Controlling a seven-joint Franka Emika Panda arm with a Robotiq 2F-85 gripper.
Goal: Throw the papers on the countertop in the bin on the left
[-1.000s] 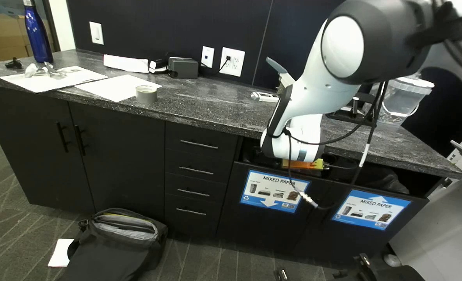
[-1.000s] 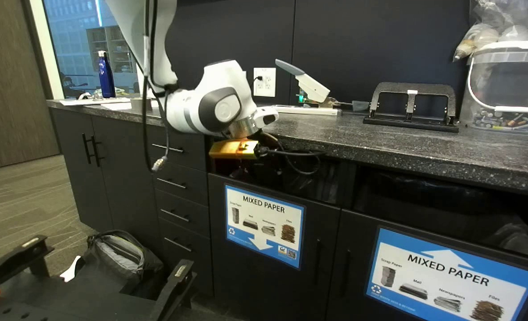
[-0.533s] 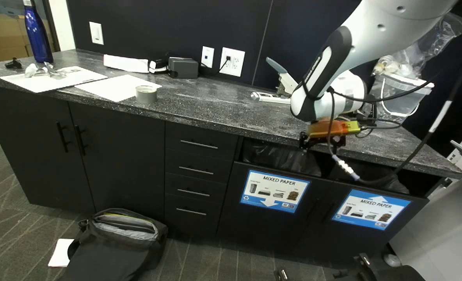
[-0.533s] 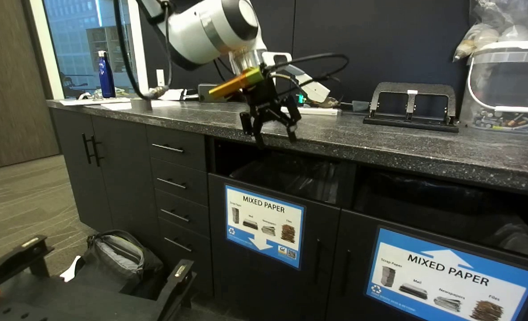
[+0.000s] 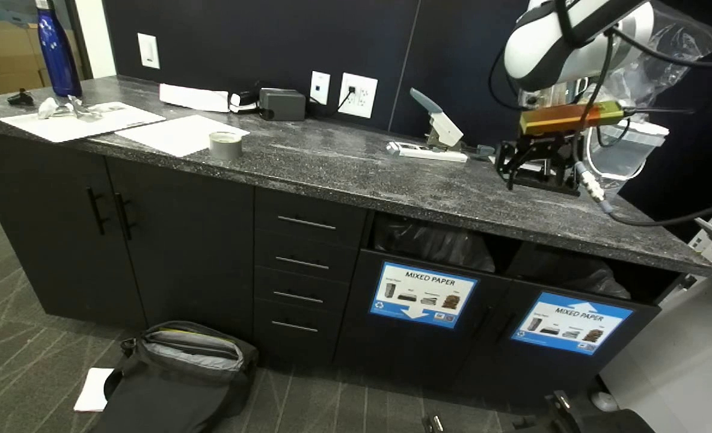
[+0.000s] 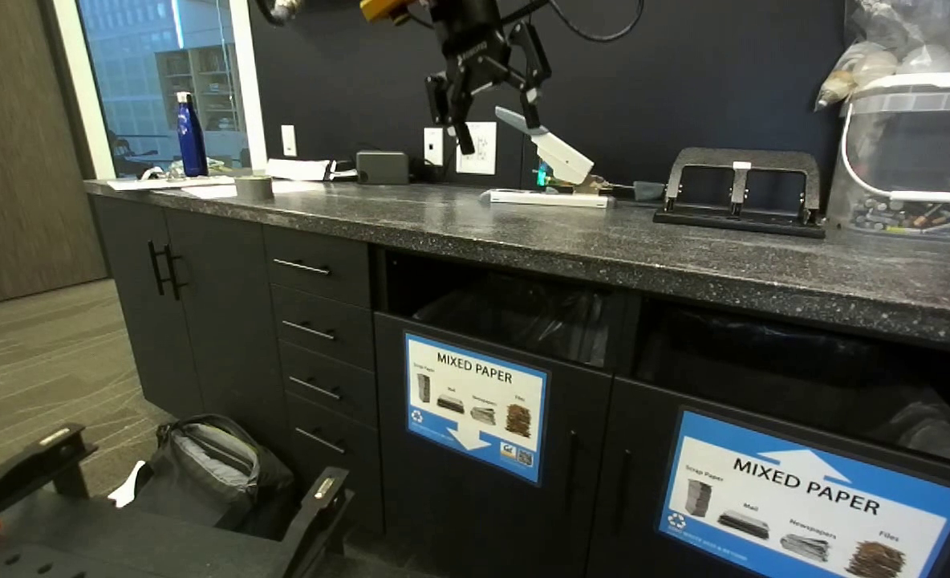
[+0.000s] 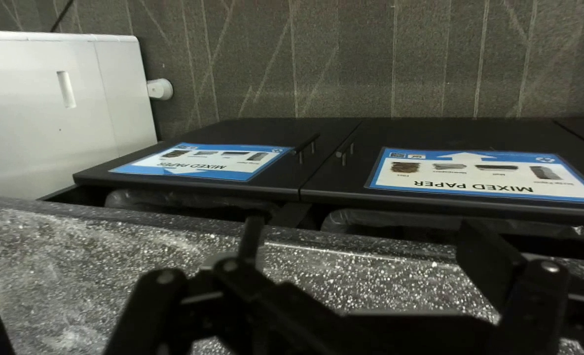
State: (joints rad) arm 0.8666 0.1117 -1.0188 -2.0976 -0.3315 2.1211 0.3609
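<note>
Exterior view, left bin (image 6: 523,357) plastic-lined, bucket (image 6: 908,156) holding small items (image 6: 920,219)

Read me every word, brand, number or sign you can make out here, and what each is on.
"MIXED PAPER": down-arrow label and up-arrow label.
"Scrap Paper": both, clearest on the latter.
"Mail": likewise.
"Newspapers": likewise.
"Files": likewise.
Recycling symbol: both.
Too small or blurred: both labels' bottom print, the down-arrow label's logo, and lettering on the end effector.

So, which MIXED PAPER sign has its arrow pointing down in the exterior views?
The left sign, nearer the drawers; the right sign, farther from them, has one pointing up.
</note>
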